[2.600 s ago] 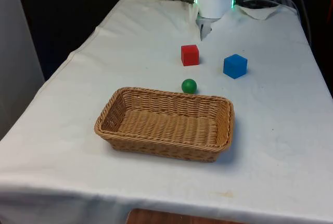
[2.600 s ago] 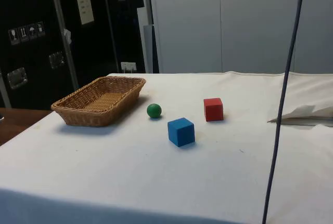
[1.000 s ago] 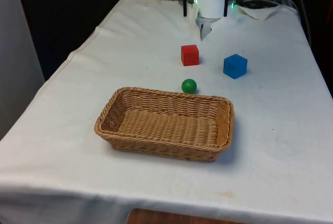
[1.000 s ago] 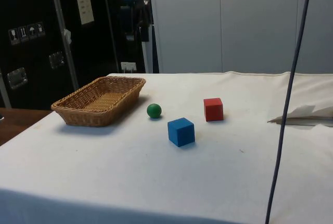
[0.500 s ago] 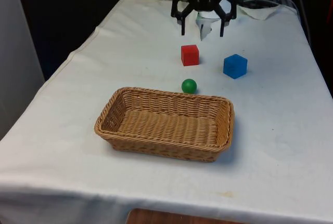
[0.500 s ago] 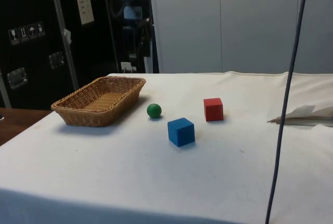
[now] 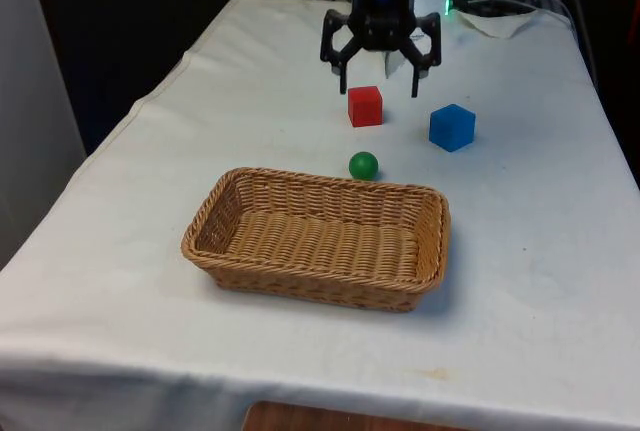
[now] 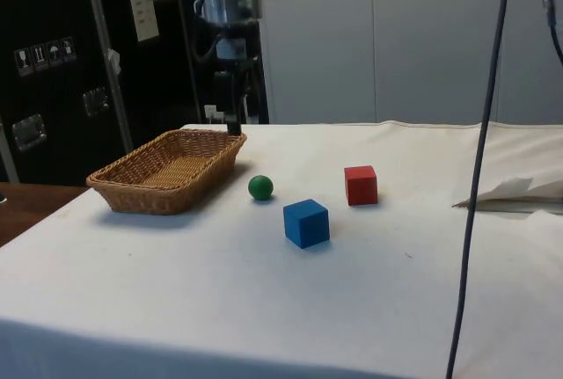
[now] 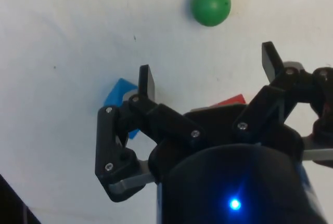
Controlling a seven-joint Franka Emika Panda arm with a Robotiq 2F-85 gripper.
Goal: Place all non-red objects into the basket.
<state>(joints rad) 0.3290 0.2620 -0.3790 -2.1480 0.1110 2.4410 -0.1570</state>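
Observation:
A wicker basket lies empty near the table's middle. Beyond its far rim rests a green ball. Farther back stand a red cube and, towards the front view's right, a blue cube. My gripper hangs open in the air above the green ball, fingers pointing down, holding nothing. In the wrist view the fingers partly cover the blue cube and the red cube.
A crumpled white sheet lies at the table's far end. A dark cable hangs down across the side view. The white cloth spreads bare around the basket and drops off at the table's edges.
The arm has come almost straight down from higher up. My open gripper has dropped almost straight down to well above the green ball. The objects have not moved.

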